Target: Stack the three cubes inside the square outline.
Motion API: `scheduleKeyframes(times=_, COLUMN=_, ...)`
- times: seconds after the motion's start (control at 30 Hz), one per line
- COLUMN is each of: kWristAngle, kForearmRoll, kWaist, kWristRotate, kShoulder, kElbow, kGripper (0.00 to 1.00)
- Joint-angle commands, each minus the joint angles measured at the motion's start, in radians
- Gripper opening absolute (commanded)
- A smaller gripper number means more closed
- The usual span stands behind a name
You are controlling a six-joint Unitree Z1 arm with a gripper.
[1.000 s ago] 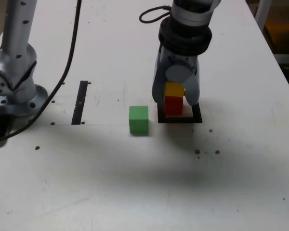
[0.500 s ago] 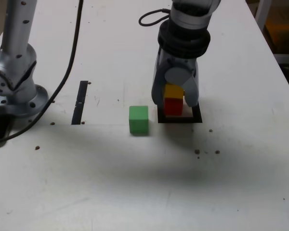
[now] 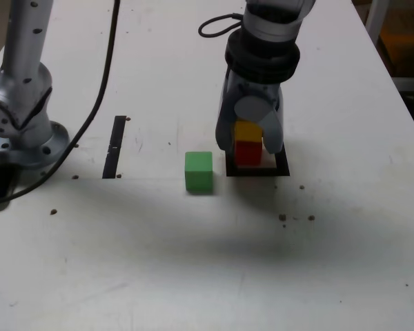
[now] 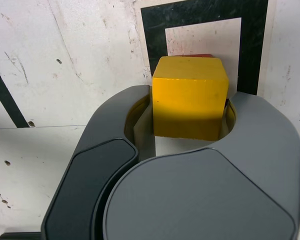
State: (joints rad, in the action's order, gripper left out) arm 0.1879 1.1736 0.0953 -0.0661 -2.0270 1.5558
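Observation:
A yellow cube (image 3: 248,130) sits on top of a red cube (image 3: 248,152), which stands inside the square outline (image 3: 257,172). My gripper (image 3: 248,144) comes down over this stack, one finger on each side of the yellow cube, shut on it. In the wrist view the yellow cube (image 4: 190,97) fills the gap of the gripper (image 4: 190,102), only a sliver of the red cube (image 4: 203,55) shows past it, and the square outline (image 4: 205,15) lies beneath. A green cube (image 3: 199,171) rests alone on the table, to the exterior view's left of the outline.
A straight black tape strip (image 3: 114,146) lies further to the exterior view's left. The arm's grey base (image 3: 21,117) stands at the left edge, with a black cable (image 3: 103,69) running back from it. Small dark specks dot the white table (image 3: 193,262).

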Motion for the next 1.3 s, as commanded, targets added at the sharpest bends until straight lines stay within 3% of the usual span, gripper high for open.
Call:
scheduleKeyframes(times=0.0, kWristAngle=0.005, kForearmRoll=-0.003, kWaist=-0.002, kWristRotate=0.005, kShoulder=0.001, kElbow=0.002, kGripper=0.58)
scheduleKeyframes(times=0.67, kWristAngle=0.03, kForearmRoll=0.004, kWaist=-0.006, kWristRotate=0.05, kShoulder=0.03, kElbow=0.009, kGripper=0.82)
scheduleKeyframes(times=1.0, kWristAngle=0.012, kForearmRoll=0.079, kWaist=-0.003, kWristRotate=0.044, kShoulder=0.164, kElbow=0.012, kGripper=0.9)
scheduleKeyframes(times=1.27, kWristAngle=0.01, kForearmRoll=0.089, kWaist=0.018, kWristRotate=-0.013, kShoulder=0.279, kElbow=-0.089, kGripper=0.97)
